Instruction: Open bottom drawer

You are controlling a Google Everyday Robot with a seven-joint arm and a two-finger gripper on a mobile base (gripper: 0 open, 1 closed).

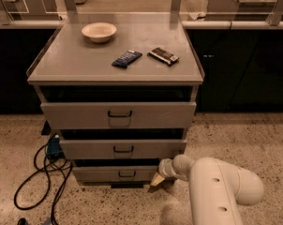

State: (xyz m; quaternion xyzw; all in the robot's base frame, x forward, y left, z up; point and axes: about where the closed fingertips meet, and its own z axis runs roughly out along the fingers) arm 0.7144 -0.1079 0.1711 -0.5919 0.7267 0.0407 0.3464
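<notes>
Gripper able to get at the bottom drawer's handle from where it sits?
Probably yes. The gripper sits low at the right front corner of the bottom drawer; the handle is centred on that front, and nothing stands between them.

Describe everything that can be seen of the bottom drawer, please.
The bottom drawer is the lowest of three, with a flat grey front, metal by its look, and a small dark wire handle at the middle. A dark gap lies above it; its tray is not seen. The tool sits low at its right end; contact cannot be told.
</notes>
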